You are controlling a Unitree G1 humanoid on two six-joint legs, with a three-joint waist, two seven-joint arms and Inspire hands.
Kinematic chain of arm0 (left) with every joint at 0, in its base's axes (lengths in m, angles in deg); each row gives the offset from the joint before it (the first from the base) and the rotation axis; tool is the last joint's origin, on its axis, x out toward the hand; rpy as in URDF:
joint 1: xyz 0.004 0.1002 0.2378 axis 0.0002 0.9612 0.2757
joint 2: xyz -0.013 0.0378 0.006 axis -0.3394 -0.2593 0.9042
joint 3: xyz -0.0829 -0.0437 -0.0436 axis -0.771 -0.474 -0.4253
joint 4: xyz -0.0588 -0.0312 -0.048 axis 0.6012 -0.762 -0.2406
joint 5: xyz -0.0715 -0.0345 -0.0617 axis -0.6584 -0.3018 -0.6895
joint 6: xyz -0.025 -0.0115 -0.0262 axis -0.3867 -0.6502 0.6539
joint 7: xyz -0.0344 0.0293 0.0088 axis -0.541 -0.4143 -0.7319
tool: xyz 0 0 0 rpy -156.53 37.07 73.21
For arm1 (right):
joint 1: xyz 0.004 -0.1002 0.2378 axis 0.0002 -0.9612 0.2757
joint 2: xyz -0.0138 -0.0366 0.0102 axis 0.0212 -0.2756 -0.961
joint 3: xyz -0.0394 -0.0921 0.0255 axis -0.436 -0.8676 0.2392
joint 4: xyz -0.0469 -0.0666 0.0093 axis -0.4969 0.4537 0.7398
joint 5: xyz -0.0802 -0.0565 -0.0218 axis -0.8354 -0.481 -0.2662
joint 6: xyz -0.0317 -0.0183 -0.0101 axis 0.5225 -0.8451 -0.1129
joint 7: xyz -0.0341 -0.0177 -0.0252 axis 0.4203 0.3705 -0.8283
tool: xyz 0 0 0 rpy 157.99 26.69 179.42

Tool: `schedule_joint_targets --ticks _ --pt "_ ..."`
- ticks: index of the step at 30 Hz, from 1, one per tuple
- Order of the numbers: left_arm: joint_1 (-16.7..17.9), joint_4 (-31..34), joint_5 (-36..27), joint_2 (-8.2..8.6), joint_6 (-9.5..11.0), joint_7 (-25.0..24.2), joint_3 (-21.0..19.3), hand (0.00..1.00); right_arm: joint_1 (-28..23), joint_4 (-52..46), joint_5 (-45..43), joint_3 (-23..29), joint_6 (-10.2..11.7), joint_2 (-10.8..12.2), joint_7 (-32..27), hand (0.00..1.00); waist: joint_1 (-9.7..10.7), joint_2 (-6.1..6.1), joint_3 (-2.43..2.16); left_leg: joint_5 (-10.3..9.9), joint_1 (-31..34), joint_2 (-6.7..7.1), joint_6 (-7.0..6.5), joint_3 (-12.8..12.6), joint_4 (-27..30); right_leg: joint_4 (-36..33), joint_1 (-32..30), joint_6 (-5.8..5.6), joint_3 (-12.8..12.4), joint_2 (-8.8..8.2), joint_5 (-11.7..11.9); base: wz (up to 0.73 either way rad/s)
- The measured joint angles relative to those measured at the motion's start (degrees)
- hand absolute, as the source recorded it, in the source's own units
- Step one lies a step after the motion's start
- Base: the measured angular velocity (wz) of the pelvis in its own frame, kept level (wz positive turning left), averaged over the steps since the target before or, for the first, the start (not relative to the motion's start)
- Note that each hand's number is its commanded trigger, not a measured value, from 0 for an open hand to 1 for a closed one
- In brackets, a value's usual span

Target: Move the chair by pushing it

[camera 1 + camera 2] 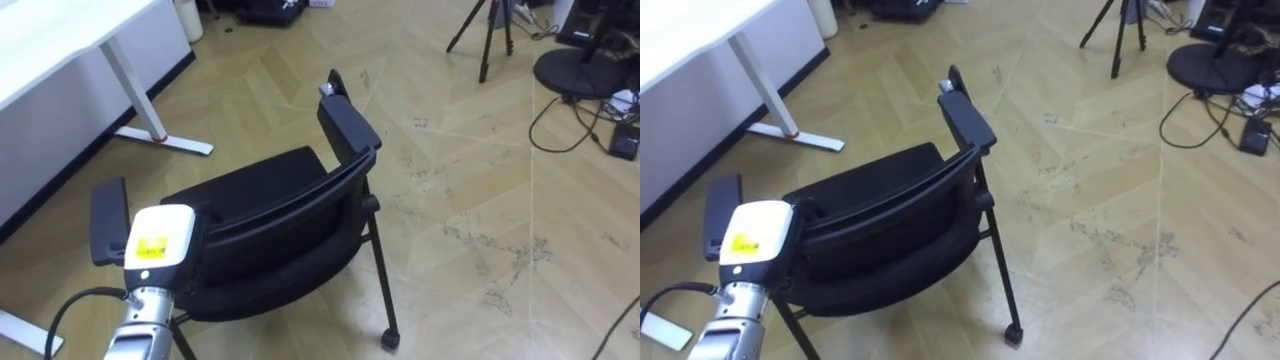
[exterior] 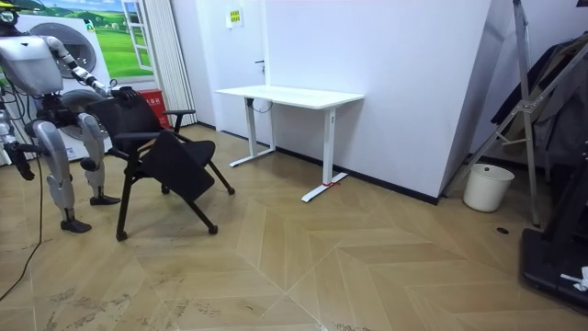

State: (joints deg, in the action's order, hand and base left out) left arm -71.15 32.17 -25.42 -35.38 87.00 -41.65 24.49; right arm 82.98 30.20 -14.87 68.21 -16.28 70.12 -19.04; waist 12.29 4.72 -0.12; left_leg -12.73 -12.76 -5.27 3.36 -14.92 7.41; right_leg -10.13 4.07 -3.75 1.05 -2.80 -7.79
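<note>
A black chair (image 1: pixel 262 190) with two armrests and small castors stands on the wood floor in front of me, its backrest (image 1: pixel 300 205) towards me and its seat facing the white desk (image 1: pixel 50 45). My left hand (image 1: pixel 158 238), its white back carrying a yellow tag, rests at the left end of the backrest's top edge; its fingers are hidden behind the chair. In the room view I stand behind the chair (image 2: pixel 165 152) with my left arm stretched to it. My right hand (image 2: pixel 20 165) hangs at my side.
The desk's leg and foot (image 1: pixel 160 140) stand left of the chair. A tripod (image 1: pixel 485 35), a dark round stand base (image 1: pixel 585 72) and floor cables (image 1: pixel 560 125) lie far right. A white bin (image 2: pixel 487 187) stands by the wall.
</note>
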Motion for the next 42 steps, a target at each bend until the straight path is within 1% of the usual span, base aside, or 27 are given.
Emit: schedule_joint_targets --ticks 2,7,11,16,18,20,22,26,28,29,30,31,32,34,35,37,38,39,42 --pt "-0.8 -0.9 -0.8 0.0 0.2 0.0 0.0 1.0 0.2 0.0 -0.1 0.0 0.0 0.0 0.2 0.0 -0.3 -0.07 0.0 0.0 0.1 0.02 0.0 -0.1 0.0 -0.5 -0.1 -0.01 -0.3 0.05 0.0 -0.07" --pt "-1.7 -1.9 -2.1 -0.13 0.1 -0.9 -0.2 1.0 0.4 -0.1 -0.1 -0.1 0.0 -0.5 0.4 0.0 -0.3 -0.09 -0.02 0.0 0.0 -0.08 0.0 0.1 -0.1 -0.7 -0.2 0.17 -0.7 0.36 0.3 -0.03" --pt "-1.7 -1.8 -2.1 -0.15 0.1 -0.9 -0.2 1.0 0.6 -0.1 0.1 -0.1 0.0 -1.0 0.4 0.0 -0.4 -0.07 -0.04 0.0 0.0 -0.09 0.0 0.1 -0.6 -0.8 -0.1 0.17 -0.8 0.41 0.4 0.0" --pt "-1.6 -0.8 -2.1 -0.23 0.1 -1.5 -0.1 1.0 0.6 0.0 2.3 -0.7 -0.1 -1.1 0.2 0.0 -0.9 0.05 -0.12 0.0 0.0 -0.15 -0.01 0.1 -0.4 -0.6 -0.3 0.25 -0.8 0.51 0.5 0.0" --pt "-1.6 -0.7 -2.1 -0.37 0.3 -1.5 -0.1 1.0 0.6 -0.1 2.9 0.2 -0.1 -1.1 -0.8 0.0 -0.8 0.08 -0.14 0.0 0.1 -0.16 -0.01 0.0 -0.5 -0.6 -0.3 0.25 -0.8 0.51 0.5 0.0" --pt "-1.5 -0.8 -2.1 -0.58 0.8 -1.4 -0.2 1.0 0.6 -0.2 2.9 2.9 -0.1 -1.0 -2.2 0.0 -0.6 0.16 -0.2 0.0 0.1 -0.17 -0.01 0.0 -0.5 -0.6 -0.3 0.24 -0.9 0.54 0.5 0.0" --pt "-0.8 -0.9 -2.1 -0.99 1.4 -0.9 -0.6 1.0 0.6 -1.3 4.8 8.4 0.0 -1.0 -4.6 0.0 -0.2 0.12 -0.22 0.0 0.0 -0.16 -0.02 0.1 -0.5 -0.8 -0.3 0.25 -0.9 0.54 0.5 0.0" --pt "-0.7 -1.1 -2.4 -1.42 1.6 -0.3 -0.8 1.0 0.2 -6.5 6.7 13.2 0.3 -1.5 -9.5 0.0 0.2 -0.38 -0.38 0.0 0.1 -0.1 -0.03 0.1 0.0 -1.1 -0.4 0.21 -1.0 0.48 0.4 0.0" --pt "-0.7 -1.2 -2.5 -2.1 2.0 -0.3 -1.0 1.0 0.3 -11.7 6.4 16.5 0.4 -1.5 -13.3 0.0 0.1 -0.93 -0.57 0.0 0.4 -0.08 -0.03 0.0 0.1 -2.2 -1.3 0.29 -1.1 0.44 0.0 -0.02" --pt "-0.7 -1.3 -2.5 -2.15 2.1 -0.4 -1.2 1.0 0.3 -13.1 6.5 17.2 0.9 -1.5 -14.2 0.0 0.1 -1.04 -0.57 0.0 0.4 -0.08 -0.03 0.0 0.2 -2.3 -1.4 0.3 -1.2 0.45 0.0 -0.08" --pt "-0.8 -1.4 -2.5 -2.25 2.2 -0.4 -1.6 1.0 0.5 -16.4 6.3 18.1 1.9 -1.5 -16.4 0.0 -0.1 -1.02 -0.62 0.0 0.6 -0.08 -0.03 -0.2 0.3 -2.6 -1.8 0.31 -1.5 0.5 0.0 -0.08" --pt "-0.8 -1.4 -2.5 -2.35 2.5 -0.4 -2.0 1.0 0.6 -20.5 4.8 18.0 2.6 -1.4 -19.2 0.0 -0.2 -0.92 -0.67 0.0 1.3 -0.06 -0.04 -0.2 0.5 -2.7 -2.4 0.33 -1.6 0.5 0.0 -0.1" --pt "-0.9 -1.4 -2.5 -2.44 2.7 -0.4 -2.2 1.0 0.6 -22.6 3.9 17.9 2.8 -1.5 -20.5 0.0 -0.3 -0.91 -0.68 0.0 1.5 -0.03 -0.07 -0.3 0.5 -2.9 -2.8 0.34 -1.7 0.5 0.0 -0.08" --pt "-1.1 -1.5 -2.6 -2.73 2.9 -0.3 -2.3 1.0 2.6 -28.0 -1.3 17.7 4.9 -1.6 -25.2 0.0 -0.5 -1.04 -0.62 0.0 2.2 -0.06 -0.08 -0.4 1.2 -3.5 -3.5 0.36 -1.9 0.51 0.0 -0.05" --pt "-1.1 -1.5 -2.7 -2.72 2.9 -0.3 -2.3 1.0 3.1 -29.5 -2.4 17.7 5.2 -1.6 -26.5 0.0 -0.5 -1.03 -0.62 0.0 2.2 -0.06 -0.08 -0.5 1.2 -3.5 -3.6 0.37 -2.0 0.51 0.0 -0.04" --pt "-1.4 -1.3 -2.6 -2.72 3.0 -0.6 -2.3 1.0 4.4 -36.6 -7.5 16.6 6.0 -1.6 -31.1 0.0 -0.9 -1.08 -0.59 0.0 2.5 -0.07 -0.08 -0.7 1.3 -3.7 -4.0 0.4 -2.1 0.48 0.1 -0.02" --pt "-1.4 -1.1 -2.6 -2.72 3.0 -0.8 -2.3 1.0 4.7 -38.2 -8.7 16.2 6.2 -1.6 -32.0 0.0 -1.0 -1.15 -0.55 0.0 2.6 -0.07 -0.08 -0.7 1.3 -3.6 -4.1 0.41 -2.1 0.48 0.1 0.0" --pt "-1.6 -0.8 -2.5 -2.72 2.9 -1.2 -2.3 1.0 5.3 -41.2 -11.6 15.0 7.0 -1.6 -33.6 0.0 -1.4 -1.31 -0.59 0.0 2.9 -0.07 -0.08 -0.6 1.4 -3.7 -4.4 0.42 -2.1 0.48 0.1 0.0" --pt "-2.2 -0.5 -2.5 -2.78 2.5 -1.9 -2.2 1.0 7.4 -47.8 -18.7 10.1 7.0 -2.8 -36.6 0.0 -1.8 -1.65 -0.46 0.1 3.1 -0.06 -0.19 -0.6 1.4 -4.1 -4.7 0.46 -2.1 0.5 0.1 0.0"
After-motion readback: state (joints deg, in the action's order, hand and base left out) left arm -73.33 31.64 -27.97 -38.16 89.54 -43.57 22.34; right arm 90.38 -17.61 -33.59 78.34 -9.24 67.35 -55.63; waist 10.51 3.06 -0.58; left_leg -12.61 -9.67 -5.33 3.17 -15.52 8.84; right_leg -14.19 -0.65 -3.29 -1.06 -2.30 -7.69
